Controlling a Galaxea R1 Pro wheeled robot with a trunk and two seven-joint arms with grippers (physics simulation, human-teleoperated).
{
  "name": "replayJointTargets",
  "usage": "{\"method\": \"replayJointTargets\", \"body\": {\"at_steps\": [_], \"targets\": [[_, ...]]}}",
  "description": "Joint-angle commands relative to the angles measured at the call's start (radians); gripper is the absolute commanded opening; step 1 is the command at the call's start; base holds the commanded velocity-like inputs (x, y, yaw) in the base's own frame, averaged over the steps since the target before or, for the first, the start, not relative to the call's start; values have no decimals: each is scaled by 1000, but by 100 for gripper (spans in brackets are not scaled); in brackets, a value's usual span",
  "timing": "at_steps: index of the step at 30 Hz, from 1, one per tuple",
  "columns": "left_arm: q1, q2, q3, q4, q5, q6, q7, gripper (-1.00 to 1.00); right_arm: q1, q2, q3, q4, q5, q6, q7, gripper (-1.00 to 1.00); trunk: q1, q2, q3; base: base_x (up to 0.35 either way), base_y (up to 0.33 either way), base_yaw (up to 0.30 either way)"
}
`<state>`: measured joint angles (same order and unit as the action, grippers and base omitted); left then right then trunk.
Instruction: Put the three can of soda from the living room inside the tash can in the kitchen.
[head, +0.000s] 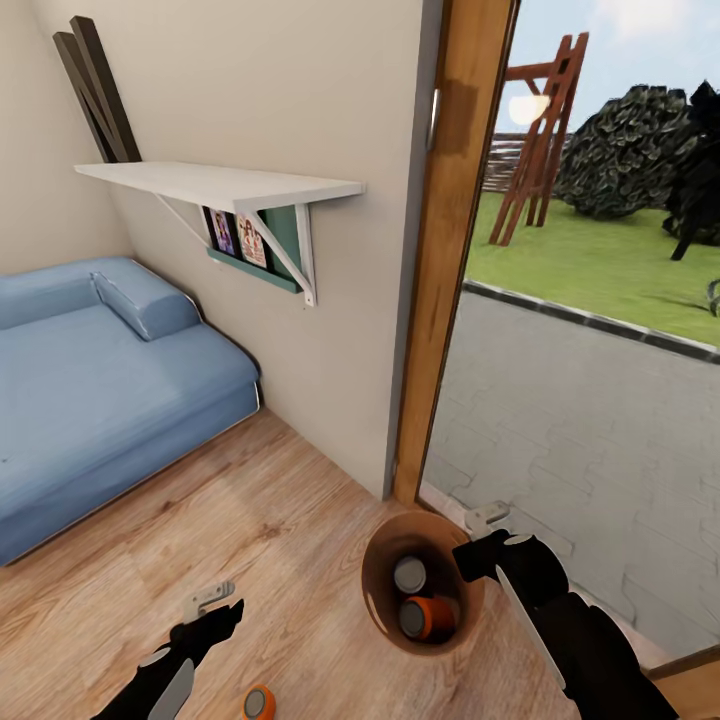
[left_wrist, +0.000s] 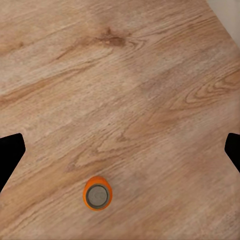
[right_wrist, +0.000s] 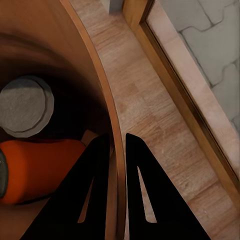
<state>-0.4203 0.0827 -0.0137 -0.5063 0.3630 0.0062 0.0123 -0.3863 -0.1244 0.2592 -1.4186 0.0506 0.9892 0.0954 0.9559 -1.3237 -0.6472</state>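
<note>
The tash can, brown inside, is on the wood floor by the doorway; whether it is lifted off the floor I cannot tell. Inside it one can of soda stands with only its grey top showing, and an orange one lies on its side. My right gripper is shut on the bin's rim, one finger inside and one outside. A third, orange can stands upright on the floor. My left gripper hangs open above the floor near it.
A blue sofa fills the left side. A white wall shelf juts out above it. The wooden door frame stands just beyond the bin, with a paved patio and grass outside.
</note>
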Motion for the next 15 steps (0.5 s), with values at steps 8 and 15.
{"method": "replayJointTargets", "body": {"at_steps": [8, 15], "targets": [[0, 0, 1, 0, -1, 0, 0, 100, 0, 0, 0, 0, -11, 0, 6, -100, 31, -56, -31, 0, 0, 0], [0, 0, 1, 0, -1, 0, 0, 100, -1, 0, 0, 0, -11, 0, 6, -100, 58, -105, -64, 0, 0, 0]]}}
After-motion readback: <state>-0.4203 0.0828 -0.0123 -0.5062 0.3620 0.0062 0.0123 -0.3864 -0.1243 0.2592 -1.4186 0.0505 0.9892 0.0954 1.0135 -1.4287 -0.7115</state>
